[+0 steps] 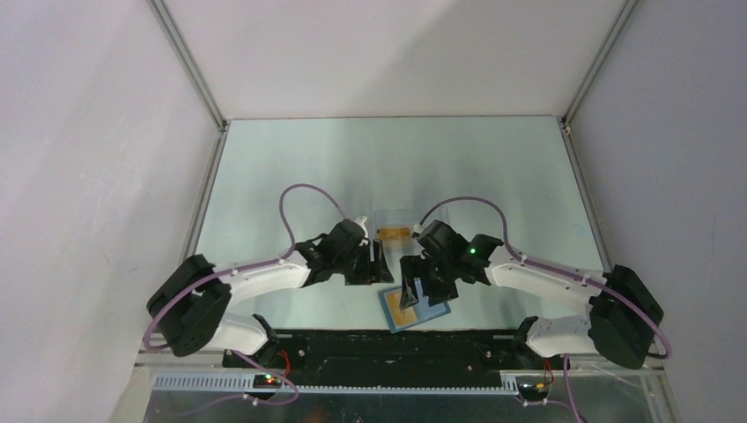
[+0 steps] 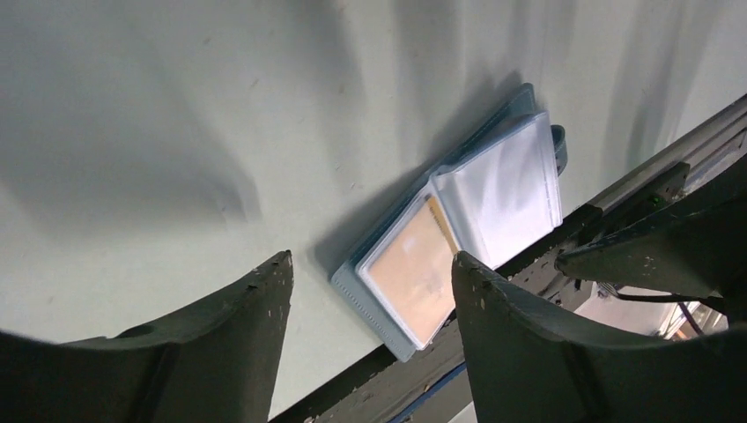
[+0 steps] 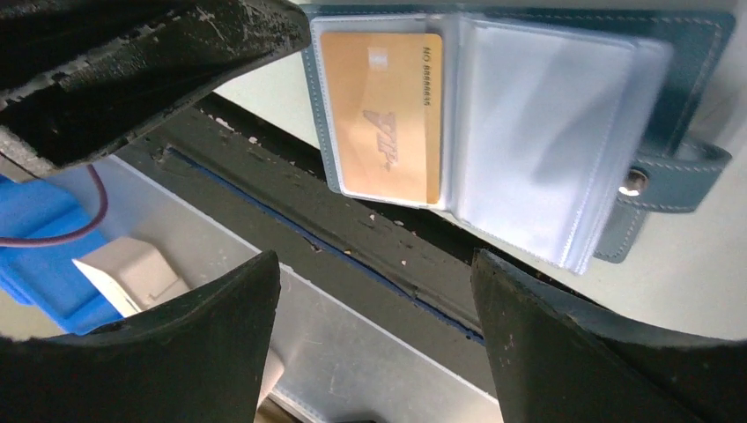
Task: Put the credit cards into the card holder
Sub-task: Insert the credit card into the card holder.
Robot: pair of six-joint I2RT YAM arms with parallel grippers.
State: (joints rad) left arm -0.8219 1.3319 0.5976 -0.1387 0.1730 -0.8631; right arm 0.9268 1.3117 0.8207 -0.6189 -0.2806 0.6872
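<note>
1. Left tool (image 2: 372, 264): fingers spread, nothing pinched. It is held above the worktop (image 2: 176, 106) and aimed towards the card holder (image 2: 458, 238).
2. Clear box (image 1: 396, 220), set behind both tools: an orange-gold card (image 1: 392, 233) is made out in it. It is judged to be one not yet filed, but it is too small to confirm.
3. Card holder: laid open at the near edge of the worktop, one corner against the black rail (image 3: 352, 238). A gold credit card (image 3: 383, 115) is seated in a sleeve on one page. The plastic sleeves (image 3: 546, 132) opposite are fanned up, and the clasp tab (image 3: 678, 167) is undone.
4. Right tool (image 3: 374, 264): fingers spread and empty, hung just above the holder.
5. Risks, as judged:
   - The holder could be nudged over the near edge, since it lies so close to the rail.
   - The springy sleeves could flip across the seated card.
   - A following card could be slid between sleeves rather than into one.
   - The two tools are held close together, so contact is possible if both are lowered.
</note>
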